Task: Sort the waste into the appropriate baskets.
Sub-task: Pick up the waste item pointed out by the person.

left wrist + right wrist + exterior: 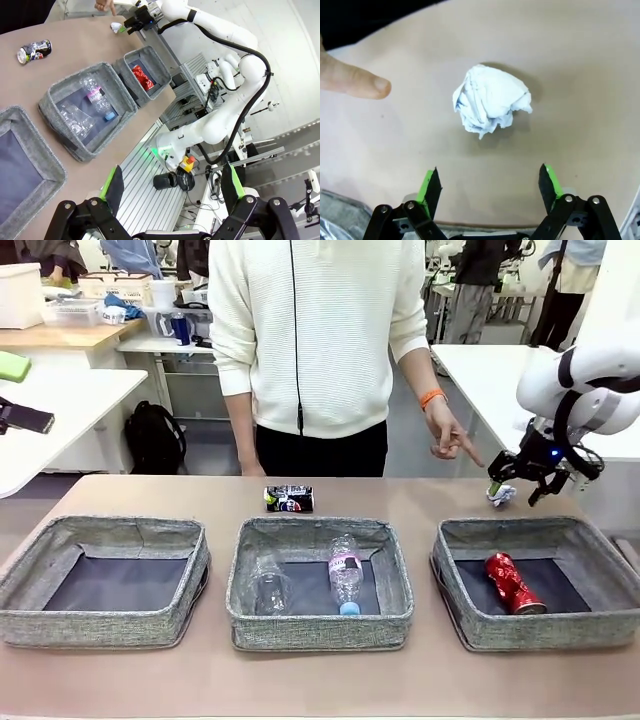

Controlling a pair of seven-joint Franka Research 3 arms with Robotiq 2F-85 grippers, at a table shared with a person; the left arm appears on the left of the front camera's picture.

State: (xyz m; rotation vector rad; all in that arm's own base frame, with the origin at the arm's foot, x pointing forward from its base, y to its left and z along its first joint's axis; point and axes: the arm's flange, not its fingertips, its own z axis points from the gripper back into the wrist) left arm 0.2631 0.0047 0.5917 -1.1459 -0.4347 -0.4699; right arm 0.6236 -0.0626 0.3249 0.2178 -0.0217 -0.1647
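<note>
While front crowds them, R wrist: end effector [489, 171] off paper ball [491, 102].

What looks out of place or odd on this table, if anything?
Two pieces lie loose on the bare table: a crushed dark can behind the middle basket, and a crumpled paper ball at the far right, where a person's finger points and the open right end effector hovers over it. Nothing looks spilled.

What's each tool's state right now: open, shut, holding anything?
Left tool: open, holding nothing.
Right tool: open, empty, poised over the paper ball.
Person's hand: holding nothing, one finger pointing at the paper ball.
</note>
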